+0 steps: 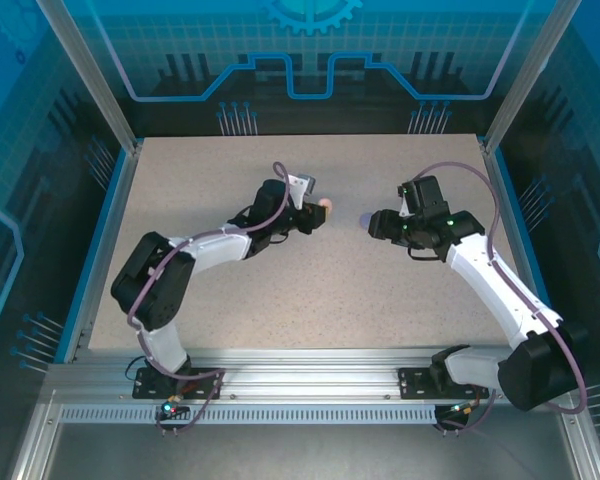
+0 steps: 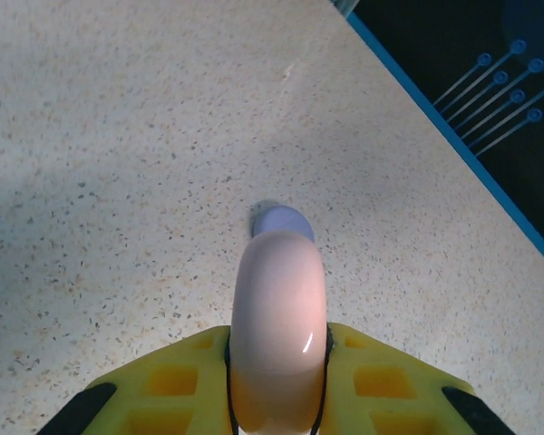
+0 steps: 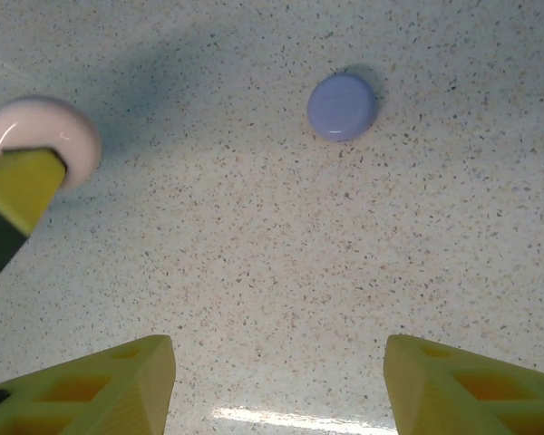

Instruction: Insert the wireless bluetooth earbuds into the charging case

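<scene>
The left pincer (image 1: 314, 213) grips a glossy pale pink round charging case (image 2: 279, 308) by its sides and holds it on edge over the speckled beige table (image 1: 280, 290). A flat purple round case (image 3: 342, 106) lies on the table just beyond the pink one. The right pincer (image 3: 279, 362) stands wide and empty, near the purple case.
</scene>
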Tool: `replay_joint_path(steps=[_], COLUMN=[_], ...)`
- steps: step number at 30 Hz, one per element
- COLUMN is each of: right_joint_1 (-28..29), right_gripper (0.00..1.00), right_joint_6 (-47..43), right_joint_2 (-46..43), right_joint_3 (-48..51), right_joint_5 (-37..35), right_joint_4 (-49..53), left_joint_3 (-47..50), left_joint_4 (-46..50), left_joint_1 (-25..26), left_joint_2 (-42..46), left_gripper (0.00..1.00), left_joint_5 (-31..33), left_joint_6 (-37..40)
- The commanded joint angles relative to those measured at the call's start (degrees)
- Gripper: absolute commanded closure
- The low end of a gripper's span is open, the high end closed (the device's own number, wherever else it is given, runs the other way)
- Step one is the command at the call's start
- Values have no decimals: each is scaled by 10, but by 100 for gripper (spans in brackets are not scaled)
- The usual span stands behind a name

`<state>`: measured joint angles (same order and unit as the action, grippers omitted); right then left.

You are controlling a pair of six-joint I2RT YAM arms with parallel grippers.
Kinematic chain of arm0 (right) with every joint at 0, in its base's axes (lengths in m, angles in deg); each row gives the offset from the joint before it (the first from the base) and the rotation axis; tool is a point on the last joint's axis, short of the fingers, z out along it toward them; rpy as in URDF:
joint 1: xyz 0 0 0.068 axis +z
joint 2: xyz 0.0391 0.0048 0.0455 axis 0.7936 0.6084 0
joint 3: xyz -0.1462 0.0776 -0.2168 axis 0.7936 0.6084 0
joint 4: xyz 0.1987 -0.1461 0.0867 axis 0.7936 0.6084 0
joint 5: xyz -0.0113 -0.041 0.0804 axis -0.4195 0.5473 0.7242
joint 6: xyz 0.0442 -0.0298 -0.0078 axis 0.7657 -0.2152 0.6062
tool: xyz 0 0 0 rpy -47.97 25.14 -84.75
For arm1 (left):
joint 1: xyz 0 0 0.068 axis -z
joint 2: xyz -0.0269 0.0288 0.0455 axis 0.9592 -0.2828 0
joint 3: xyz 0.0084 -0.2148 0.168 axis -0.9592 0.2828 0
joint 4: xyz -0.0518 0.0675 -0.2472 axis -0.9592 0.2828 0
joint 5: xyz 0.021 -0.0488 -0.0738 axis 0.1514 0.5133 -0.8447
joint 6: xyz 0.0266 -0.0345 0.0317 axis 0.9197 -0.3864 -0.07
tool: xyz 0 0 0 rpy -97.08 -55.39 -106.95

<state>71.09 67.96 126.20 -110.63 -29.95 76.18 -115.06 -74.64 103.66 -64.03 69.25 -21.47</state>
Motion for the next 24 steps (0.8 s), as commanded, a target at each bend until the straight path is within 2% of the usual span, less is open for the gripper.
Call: replay_joint_path(steps=[1, 17, 24], right_joint_1=[-7, -8, -9], right_gripper=[37, 37, 37], right_joint_6=[16, 11, 9], right_joint_2=[-16, 4, 5], right_joint_3=[13, 14, 1], right_joint_5=[-2, -5, -4], right_joint_4=[-22, -31, -24], left_joint_3=[-60, -283, -356], left_joint_4=[59, 287, 371], left_joint_1=[-12, -37, -42], left_joint_2=[-35, -219, -267], left_gripper=[100, 100, 83], left_joint_5=[-48, -86, -82], left_joint_6=[-70, -127, -115])
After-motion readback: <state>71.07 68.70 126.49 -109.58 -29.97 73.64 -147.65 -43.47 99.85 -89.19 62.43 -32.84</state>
